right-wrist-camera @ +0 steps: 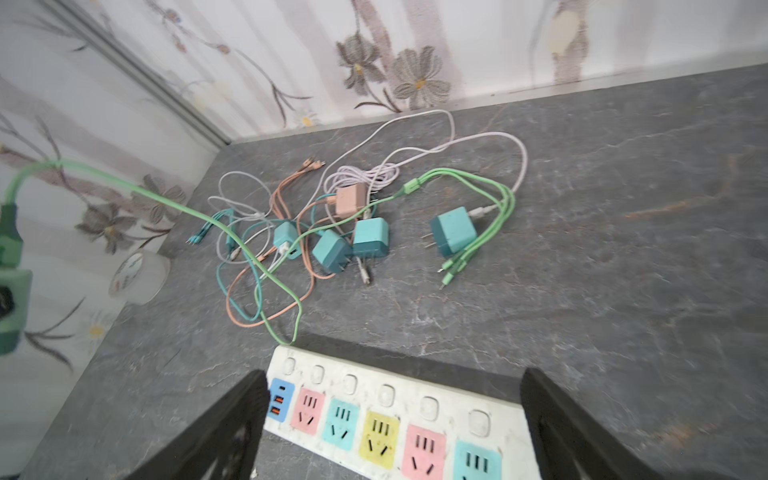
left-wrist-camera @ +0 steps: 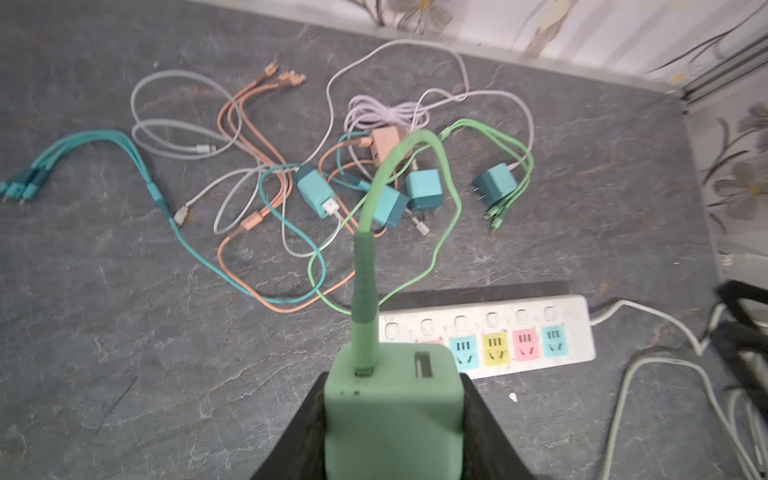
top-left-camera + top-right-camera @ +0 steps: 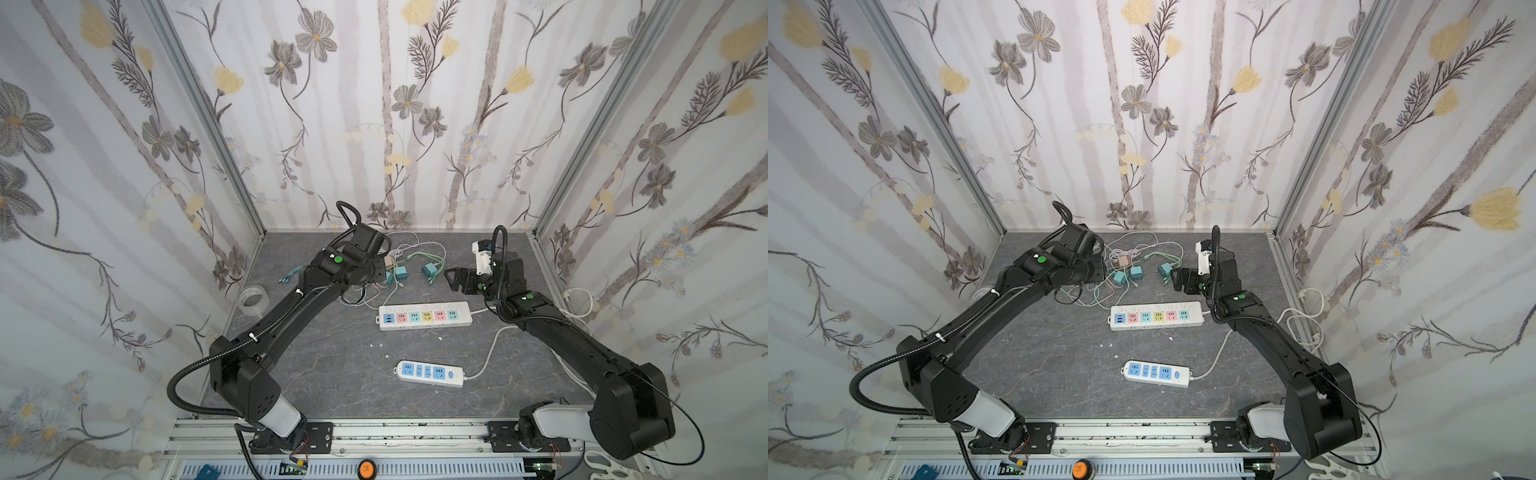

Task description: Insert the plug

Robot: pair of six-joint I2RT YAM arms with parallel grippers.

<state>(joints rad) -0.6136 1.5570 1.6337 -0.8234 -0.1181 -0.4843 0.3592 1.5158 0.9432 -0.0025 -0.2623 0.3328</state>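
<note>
Left fingers (image 2: 299, 440) clamp the sides of the green plug (image 2: 395, 415), held off the worktop (image 2: 124, 332) near the colour-socketed power strip (image 1: 386, 395). Its green cable (image 2: 362, 216) trails away. Right fingers (image 1: 224, 424) gape wide and empty above that strip, whose sockets are plain to see.

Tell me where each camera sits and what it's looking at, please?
Both top views: high at the front, looking down at the table, with both arms whole: left arm, right arm.
Left wrist: on the left arm, looking past its fingers, shut on a green charger, toward the colourful power strip.
Right wrist: on the right arm, looking between its open fingers at that strip.
Shared: both wrist views show the strip and the cable pile.
</note>
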